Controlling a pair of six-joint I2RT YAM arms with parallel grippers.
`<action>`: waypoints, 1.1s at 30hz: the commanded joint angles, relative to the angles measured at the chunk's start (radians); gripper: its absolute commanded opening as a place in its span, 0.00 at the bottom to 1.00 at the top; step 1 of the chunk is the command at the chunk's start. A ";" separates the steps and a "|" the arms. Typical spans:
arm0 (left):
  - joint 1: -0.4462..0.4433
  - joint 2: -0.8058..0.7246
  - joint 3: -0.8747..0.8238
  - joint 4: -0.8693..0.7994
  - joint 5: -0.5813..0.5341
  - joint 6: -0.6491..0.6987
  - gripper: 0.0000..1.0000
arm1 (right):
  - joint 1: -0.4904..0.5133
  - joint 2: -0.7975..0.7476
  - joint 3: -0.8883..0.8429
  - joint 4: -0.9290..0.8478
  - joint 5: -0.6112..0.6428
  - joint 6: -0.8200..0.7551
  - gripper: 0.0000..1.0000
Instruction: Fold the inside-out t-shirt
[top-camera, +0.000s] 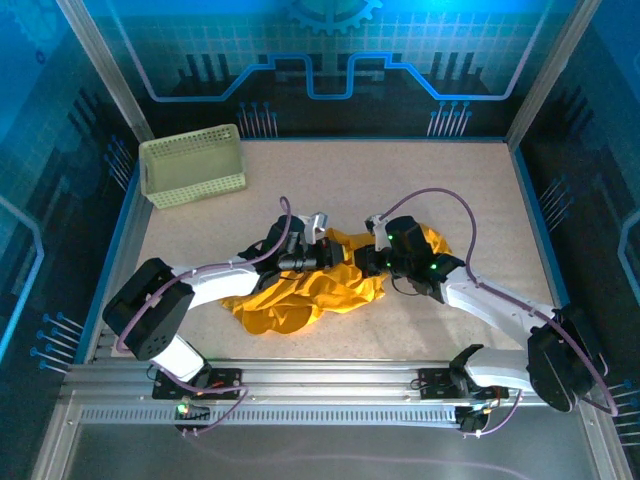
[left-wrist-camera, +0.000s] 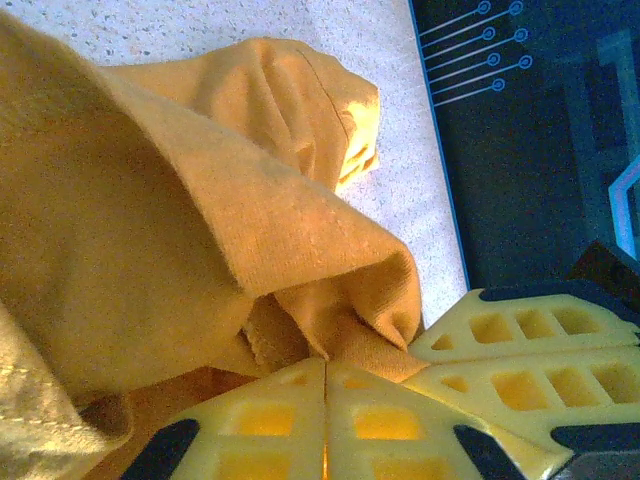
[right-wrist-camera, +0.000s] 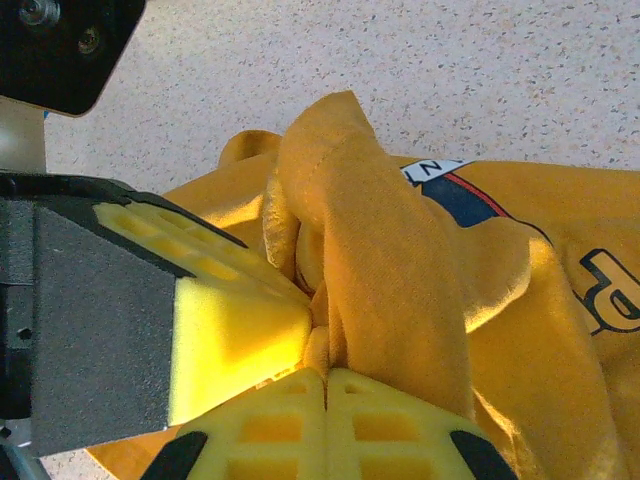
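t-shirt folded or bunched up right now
Bunched up, not folded: the t-shirt lies in a wrinkled heap on the table, with the left gripper and right gripper both shut on its cloth.

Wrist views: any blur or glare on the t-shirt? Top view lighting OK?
Left wrist: t-shirt is soft-focus near the lens at left, one fold is blown out bright, and the table is washed pale. Right wrist: weave is sharp mid-frame, with deep shadow between folds. Top external: table well lit, with a blue cast from the walls; the t-shirt reads vivid.
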 joint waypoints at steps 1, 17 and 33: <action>-0.004 -0.021 0.004 -0.040 -0.017 0.035 0.03 | -0.014 0.003 0.006 0.001 0.012 0.005 0.00; 0.102 -0.466 -0.082 -0.349 -0.262 0.140 0.00 | -0.045 -0.093 0.059 -0.210 0.089 -0.144 0.59; 0.241 -0.746 -0.172 -0.638 -0.420 0.201 0.00 | -0.024 0.078 0.038 -0.219 0.088 -0.095 0.62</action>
